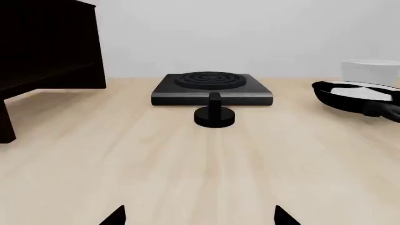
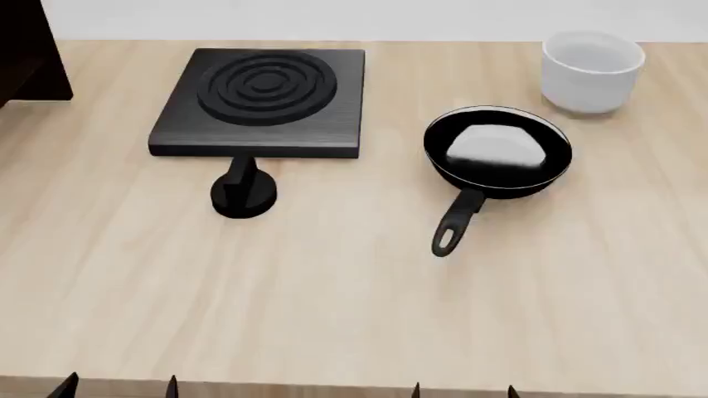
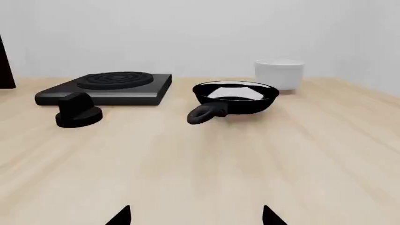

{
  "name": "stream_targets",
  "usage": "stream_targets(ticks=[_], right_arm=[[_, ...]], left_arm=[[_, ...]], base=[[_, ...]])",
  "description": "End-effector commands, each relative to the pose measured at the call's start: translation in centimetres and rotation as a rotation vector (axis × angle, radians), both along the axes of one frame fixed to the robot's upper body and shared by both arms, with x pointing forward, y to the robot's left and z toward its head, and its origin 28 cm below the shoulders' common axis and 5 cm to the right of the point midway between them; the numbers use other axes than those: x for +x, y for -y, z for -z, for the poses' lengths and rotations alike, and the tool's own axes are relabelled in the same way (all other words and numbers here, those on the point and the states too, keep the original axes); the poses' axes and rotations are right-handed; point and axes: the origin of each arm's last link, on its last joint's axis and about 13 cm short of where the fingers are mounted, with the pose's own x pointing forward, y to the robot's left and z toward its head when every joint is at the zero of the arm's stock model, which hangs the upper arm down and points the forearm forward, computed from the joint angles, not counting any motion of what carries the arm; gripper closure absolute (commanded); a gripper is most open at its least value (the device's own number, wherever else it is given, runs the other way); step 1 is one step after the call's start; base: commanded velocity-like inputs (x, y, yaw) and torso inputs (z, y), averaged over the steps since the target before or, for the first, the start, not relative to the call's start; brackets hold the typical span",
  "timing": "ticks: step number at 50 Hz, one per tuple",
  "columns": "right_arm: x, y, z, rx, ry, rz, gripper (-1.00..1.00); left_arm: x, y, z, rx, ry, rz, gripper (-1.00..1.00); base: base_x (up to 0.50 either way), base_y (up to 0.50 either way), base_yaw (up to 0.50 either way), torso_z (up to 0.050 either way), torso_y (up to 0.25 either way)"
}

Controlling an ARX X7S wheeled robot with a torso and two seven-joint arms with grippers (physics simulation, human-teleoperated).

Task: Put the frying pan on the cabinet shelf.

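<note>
The frying pan (image 2: 498,152) sits on the wooden table at the right of middle, its long handle with a loop end (image 2: 448,236) pointing toward me. It also shows in the right wrist view (image 3: 236,96) and at the edge of the left wrist view (image 1: 356,95). The dark cabinet (image 1: 47,51) stands at the far left, only a corner in the head view (image 2: 28,50); its shelf board is not clearly seen. My left gripper (image 2: 118,386) and right gripper (image 2: 463,390) hover at the table's near edge, both open and empty, far from the pan.
A square black burner plate (image 2: 262,99) with concentric rings lies at the back left of middle. A black knob (image 2: 244,192) stands just in front of it. A white round bowl (image 2: 592,70) stands behind the pan at the back right.
</note>
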Motion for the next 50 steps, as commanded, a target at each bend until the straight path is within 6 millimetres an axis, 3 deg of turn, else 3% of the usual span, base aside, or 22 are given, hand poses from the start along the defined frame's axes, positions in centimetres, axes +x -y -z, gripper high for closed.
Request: stream_targets(ticks=[1, 23, 50], right_arm=[[0.00, -0.03, 0.00, 0.000, 0.000, 0.000, -1.00], [0.24, 0.00, 0.50, -0.025, 0.003, -0.007, -1.00], [-0.07, -0.09, 0.16, -0.032, -0.004, -0.005, -1.00]], left_arm=[[0.00, -0.01, 0.00, 0.000, 0.000, 0.000, -1.00], [-0.34, 0.07, -0.64, -0.048, 0.025, 0.034, -1.00], [-0.28, 0.03, -0.48, -0.054, 0.023, 0.051, -1.00]], base=[[0.00, 0.00, 0.00, 0.000, 0.000], [0.00, 0.00, 0.00, 0.002, 0.000], [0.00, 0.00, 0.00, 0.048, 0.000]])
